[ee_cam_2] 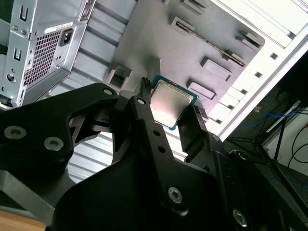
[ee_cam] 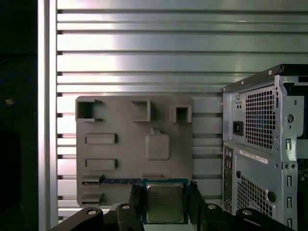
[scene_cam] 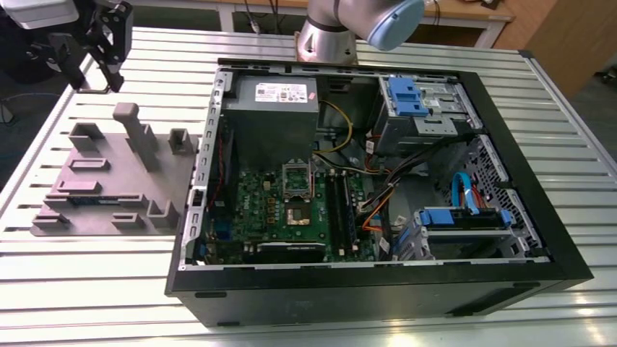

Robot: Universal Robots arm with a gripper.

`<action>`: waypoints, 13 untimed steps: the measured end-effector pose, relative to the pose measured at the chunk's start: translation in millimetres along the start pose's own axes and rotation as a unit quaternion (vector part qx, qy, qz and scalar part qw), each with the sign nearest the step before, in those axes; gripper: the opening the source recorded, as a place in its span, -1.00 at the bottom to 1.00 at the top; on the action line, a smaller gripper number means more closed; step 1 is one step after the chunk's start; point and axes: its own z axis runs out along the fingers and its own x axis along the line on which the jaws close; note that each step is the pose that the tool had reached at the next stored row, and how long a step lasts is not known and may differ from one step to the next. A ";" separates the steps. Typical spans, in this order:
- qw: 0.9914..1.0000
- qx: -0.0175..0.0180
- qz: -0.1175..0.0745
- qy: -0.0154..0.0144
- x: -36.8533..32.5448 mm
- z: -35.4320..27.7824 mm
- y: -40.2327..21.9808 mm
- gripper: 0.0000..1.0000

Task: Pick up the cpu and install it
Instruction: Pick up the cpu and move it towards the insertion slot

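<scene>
The cpu (ee_cam: 165, 202) (ee_cam_2: 168, 103), a small square chip with a shiny metal top and a thin rim, sits clamped between my two black fingers in both wrist views. My gripper (ee_cam: 165, 204) (ee_cam_2: 169, 114) is shut on it, held in the air above the grey fixture plate (ee_cam: 134, 144). In the exterior view my gripper (scene_cam: 97, 79) hangs at the far left, beyond the fixture plate (scene_cam: 115, 181) and off to the side of the open computer case (scene_cam: 376, 195). Inside the case, the motherboard's socket (scene_cam: 297, 212) lies uncovered, with its metal frame (scene_cam: 296, 176) flipped back.
The grey fixture plate (ee_cam_2: 192, 53) carries several raised blocks and slots. The case holds a power supply box (scene_cam: 274, 94), blue drive brackets (scene_cam: 415, 97), memory slots and loose cables (scene_cam: 386, 195). A slatted metal table (scene_cam: 97, 275) lies under everything. The arm's base (scene_cam: 328, 36) stands behind the case.
</scene>
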 end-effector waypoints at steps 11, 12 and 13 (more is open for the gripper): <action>1.000 0.000 0.000 0.000 -3.2 -0.1 0.0 -0.06; 1.000 0.000 0.000 0.000 -3.8 0.0 0.1 -0.06; 1.000 0.000 0.000 0.000 -4.3 0.0 0.1 -0.06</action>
